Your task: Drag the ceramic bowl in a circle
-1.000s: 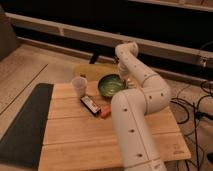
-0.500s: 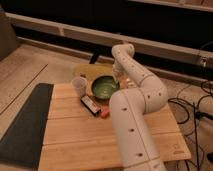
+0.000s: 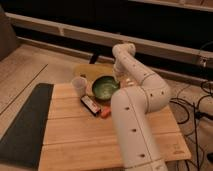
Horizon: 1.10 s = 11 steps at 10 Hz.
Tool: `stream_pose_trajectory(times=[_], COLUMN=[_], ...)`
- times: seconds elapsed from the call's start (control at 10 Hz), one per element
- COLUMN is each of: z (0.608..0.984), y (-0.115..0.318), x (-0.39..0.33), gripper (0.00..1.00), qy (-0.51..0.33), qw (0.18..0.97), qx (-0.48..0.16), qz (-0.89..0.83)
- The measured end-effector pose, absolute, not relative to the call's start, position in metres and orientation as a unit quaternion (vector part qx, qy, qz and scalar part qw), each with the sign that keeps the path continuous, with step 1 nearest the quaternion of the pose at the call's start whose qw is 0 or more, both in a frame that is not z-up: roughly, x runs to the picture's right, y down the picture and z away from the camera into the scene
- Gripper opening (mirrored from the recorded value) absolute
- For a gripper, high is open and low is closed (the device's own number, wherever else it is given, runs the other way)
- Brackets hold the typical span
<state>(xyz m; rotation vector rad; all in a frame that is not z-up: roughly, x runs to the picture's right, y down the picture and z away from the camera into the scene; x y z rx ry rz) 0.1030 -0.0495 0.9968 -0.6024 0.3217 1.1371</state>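
One bowl [image 3: 105,87] matters here: the glossy dark-green ceramic one, sitting near the far edge of the wooden bench [image 3: 75,135], roughly midway along it. Half a second back it sat a touch nearer the right edge; now it lies closer to the pale cup [image 3: 79,84], almost touching it, but the drag has stopped and the bowl is standing still. The white arm [image 3: 132,115] rises from the near right corner, bends over the right side and reaches back down to the bowl's right rim. The gripper [image 3: 117,80] is at that rim, but whether it is clenched on the edge or only pressed against it I cannot tell. A yellowish plate [image 3: 92,71] lies just behind the bowl at the far edge, a small dark bar [image 3: 90,105] and an orange item [image 3: 105,111] lie just in front of it. With neighbours this close, the circle probably has to stay tight, or the cup gets shoved.
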Motion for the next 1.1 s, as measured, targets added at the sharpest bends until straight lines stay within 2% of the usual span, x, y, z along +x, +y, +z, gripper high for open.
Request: stream_pose_trajectory(times=[0.4,0.6,0.7,0.8,1.1], z=[0.9967,0.9966,0.9966,0.9966,0.9968], y=[-0.0493,-0.0493,-0.0493,-0.0493,-0.0490], x=[0.1037,0.1042,0.1042,0.1042,0.1042], gripper=[0.21,0.15,0.15,0.21,0.51], qy=[0.149,0.149,0.149,0.149,0.150], qw=[0.788,0.787,0.787,0.787,0.787], qx=[-0.280,-0.280,-0.280,-0.280,-0.280], qz=[0.528,0.529,0.529,0.529,0.529])
